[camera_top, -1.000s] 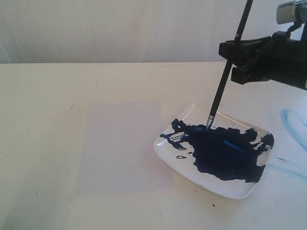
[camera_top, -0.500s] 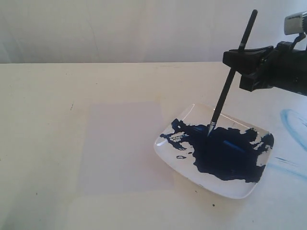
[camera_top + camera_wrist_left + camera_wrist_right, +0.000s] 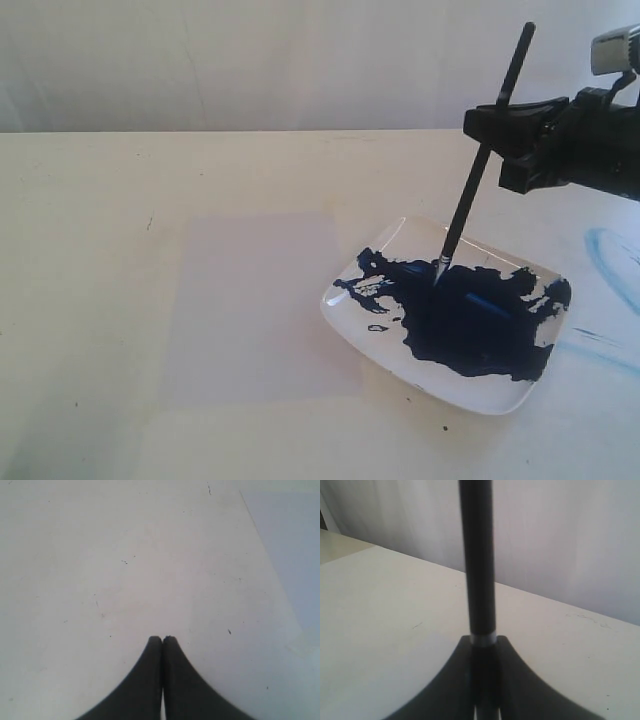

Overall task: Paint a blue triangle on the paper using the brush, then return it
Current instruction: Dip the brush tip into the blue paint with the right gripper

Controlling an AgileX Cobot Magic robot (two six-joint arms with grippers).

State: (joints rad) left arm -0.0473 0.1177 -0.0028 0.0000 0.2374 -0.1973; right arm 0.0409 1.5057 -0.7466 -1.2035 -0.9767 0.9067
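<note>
Near the cream desk's front right corner, a clear square plate holds a dark blue paint blotch, and the pale lilac paper sheet lies beside it, mid-desk. The right gripper's jaws clamp the long, tilted black brush, its tip in the paint. The left gripper's jaws are pressed together, empty.

One brush, one sheet of paper, one clear plate holding one dark blue paint blotch, on one desk. Two grippers: the right gripper and the left gripper.
</note>
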